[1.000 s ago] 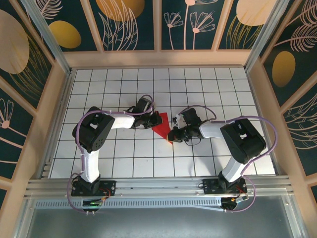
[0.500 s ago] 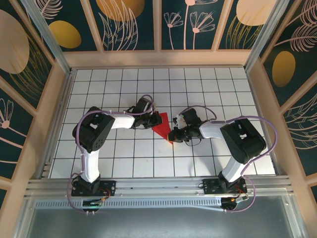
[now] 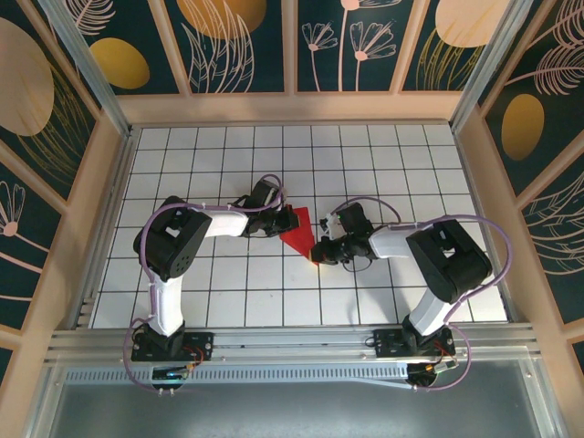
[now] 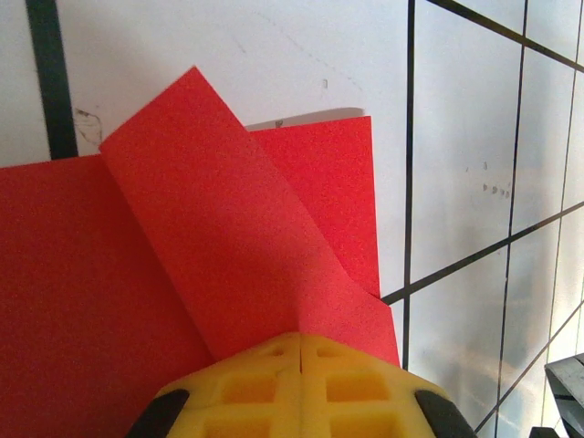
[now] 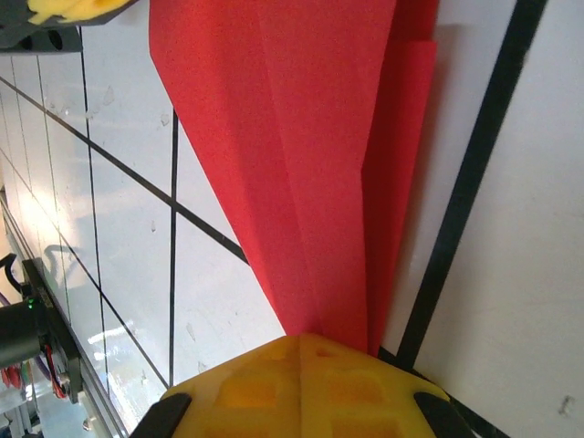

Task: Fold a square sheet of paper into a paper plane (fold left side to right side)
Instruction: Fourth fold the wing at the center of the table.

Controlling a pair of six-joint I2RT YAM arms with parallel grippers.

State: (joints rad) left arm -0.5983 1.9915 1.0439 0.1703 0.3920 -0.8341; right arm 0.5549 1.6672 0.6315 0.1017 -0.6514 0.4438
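Red paper [image 3: 297, 231], folded into a narrow wedge with its point toward my bases, lay flat on the white gridded table [image 3: 365, 155] near the middle, between my two wrists. My left arm rose from its base, bent at the elbow out on the left, and sent its forearm rightward and low over the tiles, so that my left gripper [image 3: 276, 222] met the wedge's wide far-left part. My right arm mirrored it, elbow out on the right and forearm reaching leftward, with my right gripper [image 3: 321, 250] at the near tip. Through the left wrist camera my left gripper [image 4: 301, 339] had its yellow pads pressed together with no gap, pressing down on a folded, slanting flap of the paper [image 4: 182, 274]. Through the right wrist camera my right gripper [image 5: 301, 342] was likewise closed tight, and the pointed end of the paper [image 5: 301, 137] ran under its pads.
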